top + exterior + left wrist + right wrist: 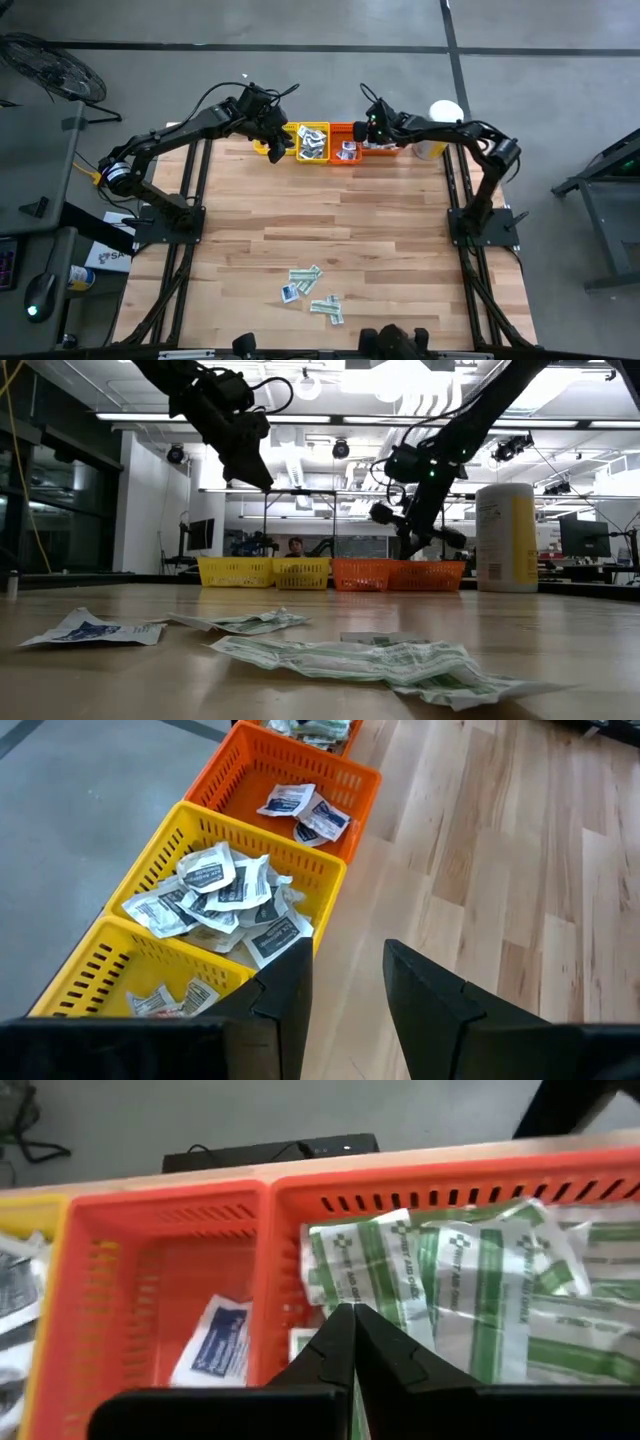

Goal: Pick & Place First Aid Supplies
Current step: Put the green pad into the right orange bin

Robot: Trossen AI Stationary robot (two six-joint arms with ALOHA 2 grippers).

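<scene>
Most packets already lie sorted in the four trays (312,128) at the far edge. A few loose packets (312,290) remain on the surface (330,220). The left end effector (345,995) hovers empty, fingers narrowly apart; the right end effector (352,1342) is pinched closed, empty, over the green-striped packets (470,1280).

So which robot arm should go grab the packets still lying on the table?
Probably the left. Its gripper hangs open and empty over the yellow trays. The right gripper is shut, low over the orange tray. The loose packets lie about equally far from both.
</scene>
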